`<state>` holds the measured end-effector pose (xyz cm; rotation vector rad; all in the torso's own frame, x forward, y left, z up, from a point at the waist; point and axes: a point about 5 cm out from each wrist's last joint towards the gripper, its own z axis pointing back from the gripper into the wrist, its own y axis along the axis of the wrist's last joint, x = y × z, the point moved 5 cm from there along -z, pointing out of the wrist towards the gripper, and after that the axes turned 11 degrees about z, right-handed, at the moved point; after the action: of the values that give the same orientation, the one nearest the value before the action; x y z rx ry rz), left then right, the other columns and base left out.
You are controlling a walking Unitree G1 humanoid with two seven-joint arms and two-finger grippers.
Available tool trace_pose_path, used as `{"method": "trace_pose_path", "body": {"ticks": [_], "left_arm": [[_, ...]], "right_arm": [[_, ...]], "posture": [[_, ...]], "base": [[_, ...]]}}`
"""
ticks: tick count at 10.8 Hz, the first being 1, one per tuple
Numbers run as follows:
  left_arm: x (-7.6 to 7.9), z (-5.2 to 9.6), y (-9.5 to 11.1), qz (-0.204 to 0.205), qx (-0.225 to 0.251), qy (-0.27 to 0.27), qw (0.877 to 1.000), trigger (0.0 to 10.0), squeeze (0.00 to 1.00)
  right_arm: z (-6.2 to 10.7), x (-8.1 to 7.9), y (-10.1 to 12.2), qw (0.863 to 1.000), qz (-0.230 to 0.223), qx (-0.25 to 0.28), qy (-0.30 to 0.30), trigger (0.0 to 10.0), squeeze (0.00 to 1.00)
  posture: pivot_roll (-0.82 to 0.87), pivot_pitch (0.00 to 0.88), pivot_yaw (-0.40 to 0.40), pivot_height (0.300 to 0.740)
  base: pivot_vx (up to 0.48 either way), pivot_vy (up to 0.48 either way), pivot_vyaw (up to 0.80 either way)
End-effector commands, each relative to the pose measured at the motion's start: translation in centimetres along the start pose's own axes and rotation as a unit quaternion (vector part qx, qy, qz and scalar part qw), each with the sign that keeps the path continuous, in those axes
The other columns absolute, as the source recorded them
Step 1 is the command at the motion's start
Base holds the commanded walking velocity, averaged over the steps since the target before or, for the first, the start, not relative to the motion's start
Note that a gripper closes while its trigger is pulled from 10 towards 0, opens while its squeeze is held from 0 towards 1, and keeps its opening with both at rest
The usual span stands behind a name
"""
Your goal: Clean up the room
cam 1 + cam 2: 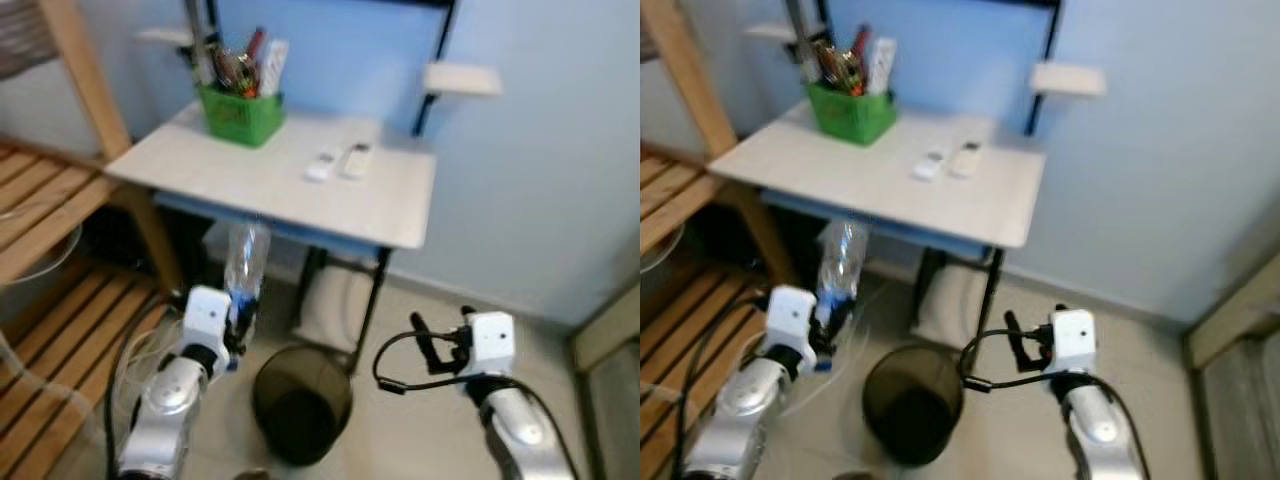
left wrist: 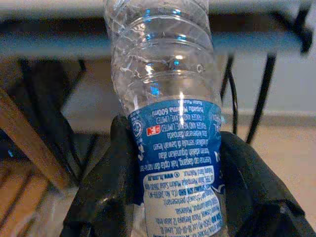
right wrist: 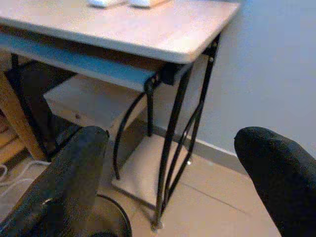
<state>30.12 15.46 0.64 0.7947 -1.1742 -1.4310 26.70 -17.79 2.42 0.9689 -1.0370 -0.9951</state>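
A pale desk stood against a blue wall, a black mesh bin on the floor before it. The left gripper clamped a clear water bottle upside down beside the bin. The right gripper hung spread wide, holding nothing.

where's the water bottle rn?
The water bottle is clamped upside down in the left pincer, on the robot's left, in front of the white table edge and just left of the black wastebasket on the floor.
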Motion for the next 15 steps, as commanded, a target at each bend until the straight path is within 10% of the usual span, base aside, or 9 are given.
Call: {"method": "trace_pose_path", "body": {"ticks": [1,6,13,14,15], "left_arm": [[1.1,-0.8,-0.2,-0.008,-0.003,-0.014,1.000,10.0,0.00],[0.7,-1.6,-6.8,-0.067,-0.139,0.041,0.987,10.0,0.00],[-1.3,-1.9,-7.2,-0.137,-0.193,0.104,0.966,10.0,0.00],[-1.5,-2.3,-6.6,-0.131,-0.189,0.112,0.967,10.0,1.00],[-1.5,-2.7,-6.0,-0.139,-0.182,0.108,0.967,10.0,1.00]], "right_arm": [[0.6,1.0,0.0,1.000,0.007,-0.006,-0.005,10.0,0.23],[5.1,3.6,0.1,0.999,0.030,-0.034,-0.007,10.0,0.22],[9.2,3.3,-0.6,0.996,0.022,-0.084,0.004,10.0,0.23],[9.6,3.3,-0.6,0.996,0.021,-0.088,0.003,10.0,0.23],[9.8,3.2,-0.5,0.996,0.020,-0.089,0.003,10.0,0.22]], "posture": [[-0.11,0.055,-0.036,0.740],[-0.26,0.163,-0.107,0.740],[-0.33,0.267,-0.135,0.740],[-0.33,0.269,-0.135,0.740],[-0.34,0.270,-0.135,0.740]], "base": [[0.000,0.000,0.00],[0.000,0.000,0.00],[0.000,0.000,0.00],[0.000,0.000,0.00],[0.000,0.000,0.00]]}}
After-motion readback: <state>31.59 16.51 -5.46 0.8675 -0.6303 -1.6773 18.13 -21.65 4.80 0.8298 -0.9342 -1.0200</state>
